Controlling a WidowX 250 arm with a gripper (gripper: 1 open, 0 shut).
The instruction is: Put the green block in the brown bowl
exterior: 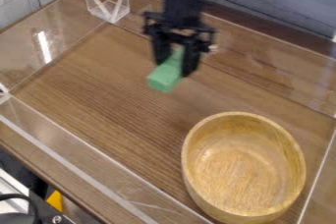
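Observation:
The green block hangs above the wooden tabletop, tilted, its upper end caught between the black fingers of my gripper. The gripper is shut on the block and points straight down from the dark arm at the top centre. The brown bowl, a wide light-wood bowl with a thick rim, sits at the lower right with nothing in it. The block is up and to the left of the bowl's rim, apart from it.
A clear plastic wall rings the wooden table, with a folded clear stand at the back left. A grey wood-look wall runs along the back.

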